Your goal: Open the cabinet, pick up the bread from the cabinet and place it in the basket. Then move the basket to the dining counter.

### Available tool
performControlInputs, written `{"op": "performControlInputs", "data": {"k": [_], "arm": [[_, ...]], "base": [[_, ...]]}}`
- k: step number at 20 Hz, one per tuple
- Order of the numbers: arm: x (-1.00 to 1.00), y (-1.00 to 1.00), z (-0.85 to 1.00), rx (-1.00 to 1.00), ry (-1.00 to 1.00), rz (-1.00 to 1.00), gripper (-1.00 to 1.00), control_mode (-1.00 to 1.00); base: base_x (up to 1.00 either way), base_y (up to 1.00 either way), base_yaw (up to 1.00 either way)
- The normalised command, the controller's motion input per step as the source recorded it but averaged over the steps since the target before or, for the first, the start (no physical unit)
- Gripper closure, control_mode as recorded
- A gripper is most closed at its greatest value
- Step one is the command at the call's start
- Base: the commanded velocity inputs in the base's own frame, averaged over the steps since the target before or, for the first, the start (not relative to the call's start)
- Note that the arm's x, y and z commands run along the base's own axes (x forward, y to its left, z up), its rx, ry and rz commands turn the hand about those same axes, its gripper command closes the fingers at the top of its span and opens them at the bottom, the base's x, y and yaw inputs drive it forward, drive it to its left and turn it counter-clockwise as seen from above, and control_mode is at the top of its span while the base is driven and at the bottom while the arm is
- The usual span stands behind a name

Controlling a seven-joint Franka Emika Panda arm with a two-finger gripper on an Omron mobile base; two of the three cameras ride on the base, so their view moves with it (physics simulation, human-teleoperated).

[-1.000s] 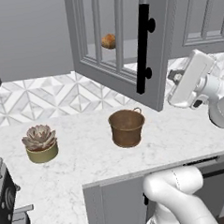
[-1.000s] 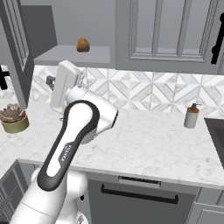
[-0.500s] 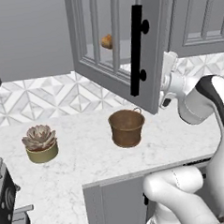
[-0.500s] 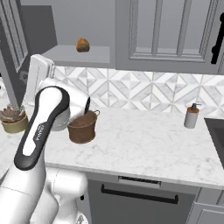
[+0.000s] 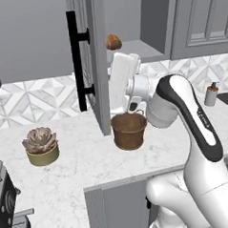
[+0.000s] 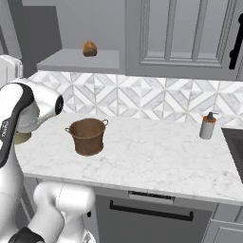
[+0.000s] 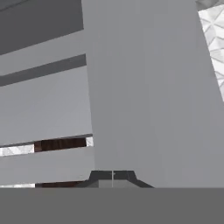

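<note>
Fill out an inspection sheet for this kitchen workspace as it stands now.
Surface: white marble counter, patterned tile behind it.
Job's things: cabinet door swung wide open; bread sits on the cabinet shelf; basket stands upright on the counter, holding nothing.
Clutter: potted succulent left of the basket; soap dispenser towards the right.
Grippers: gripper shut, holding nothing, close against the inner face of the door.
Cables: nothing seen.
Surroundings: closed wall cabinet right of the open one; dark-handled drawer under the counter.
</note>
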Motion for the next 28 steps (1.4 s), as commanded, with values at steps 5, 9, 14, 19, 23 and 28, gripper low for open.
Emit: {"op": "performControlInputs", "data": {"k": [5, 9, 14, 19, 23, 28], "arm": [[0.2, 0.31, 0.0, -0.02, 0.05, 0.0, 1.0, -1.0], [0.0, -0.26, 0.0, 0.0, 0.0, 0.0, 1.0, -1.0], [-0.07, -0.81, 0.0, -0.06, -0.02, -0.01, 1.0, -1.0], [0.0, -0.69, 0.0, -0.22, -0.11, -0.01, 1.0, -1.0], [0.0, -0.66, 0.0, -0.26, -0.13, -0.02, 1.0, -1.0], [0.0, -0.57, 0.05, -0.31, -0.15, 0.0, 1.0, -1.0]], "base": [[0.0, 0.0, 0.0], [0.0, 0.0, 0.0], [0.0, 0.0, 0.0], [0.0, 0.0, 0.0], [0.0, 0.0, 0.0], [0.0, 0.0, 0.0]]}}
